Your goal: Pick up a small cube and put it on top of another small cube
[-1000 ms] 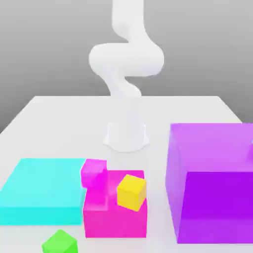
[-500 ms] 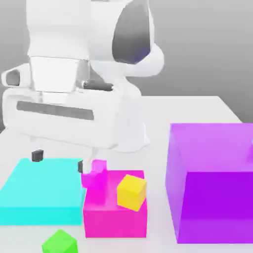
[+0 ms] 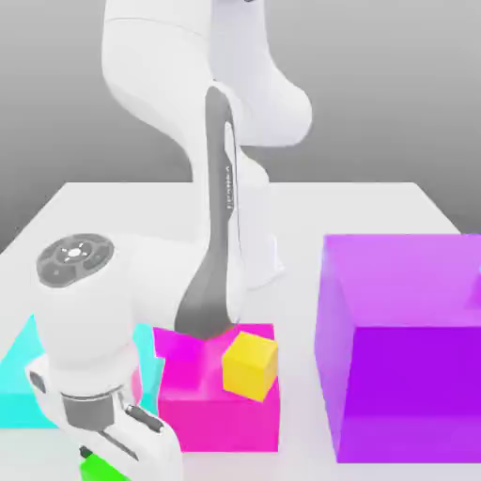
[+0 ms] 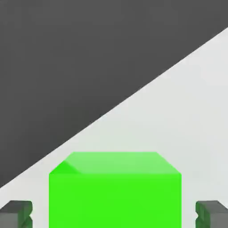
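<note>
The gripper [image 4: 114,213] straddles the small green cube [image 4: 115,196], a finger [image 4: 15,213] on either side with a gap, not pinching; the cube sits just in front of the cyan slab [image 3: 19,362]

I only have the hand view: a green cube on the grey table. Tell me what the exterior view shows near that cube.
Observer: A small yellow cube sits on a magenta block, to the exterior view's right of the green cube.
Operator: Give me the far right too.
Observer: A purple block stands there, much taller than the magenta block.
Operator: Now the other side.
Observer: A flat cyan slab lies on the exterior view's left, partly behind the arm.
</note>
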Action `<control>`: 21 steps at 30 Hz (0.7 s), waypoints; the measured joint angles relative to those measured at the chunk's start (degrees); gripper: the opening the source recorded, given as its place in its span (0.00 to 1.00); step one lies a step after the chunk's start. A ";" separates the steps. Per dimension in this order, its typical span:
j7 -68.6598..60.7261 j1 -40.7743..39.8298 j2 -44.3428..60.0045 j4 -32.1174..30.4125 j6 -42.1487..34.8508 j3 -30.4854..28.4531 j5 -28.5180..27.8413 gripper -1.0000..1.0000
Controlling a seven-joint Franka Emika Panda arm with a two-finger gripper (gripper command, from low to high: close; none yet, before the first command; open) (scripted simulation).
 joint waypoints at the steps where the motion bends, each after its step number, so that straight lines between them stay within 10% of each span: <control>1: 0.01 0.00 0.00 0.00 0.01 0.01 0.00 0.00; 21: -2.56 1.55 -33.67 -15.92 -17.68 -0.41 -5.28 0.00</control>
